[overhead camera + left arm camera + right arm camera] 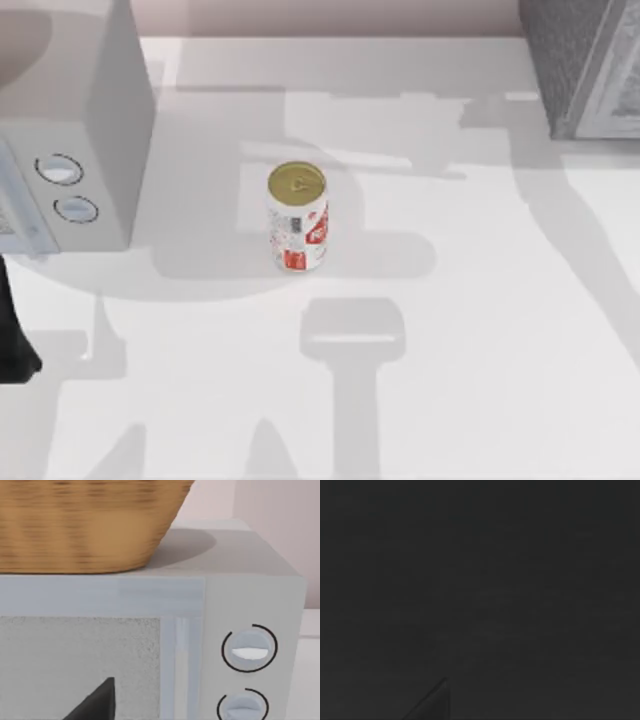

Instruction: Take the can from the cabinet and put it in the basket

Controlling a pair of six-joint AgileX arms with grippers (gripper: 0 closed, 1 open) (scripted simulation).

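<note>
From above, the can (297, 217) stood upright on the white table (480, 330) near its middle, in the open, well apart from the dark-grey speckled cabinet (575, 60) at the top right corner and from the white box with two dials (75, 130) at the left. Nothing touched it. A dark piece of the left arm (15, 340) showed at the left edge, low beside the white box.

The left wrist view looked at the front of that white box (250, 595) — its dials (248, 648) close by — with the woven basket (85, 525) resting on top of it. A dark fingertip (97, 702) showed low in that picture; how far the left gripper was spread I could not tell, and it seemed to hold nothing.

The right wrist view was dark.

My judgement: the can was already out of the cabinet, so the step in hand was the pick-up. The next move called for a gripper to come over the can, close around its body, then lift it high enough to clear the basket's rim.
</note>
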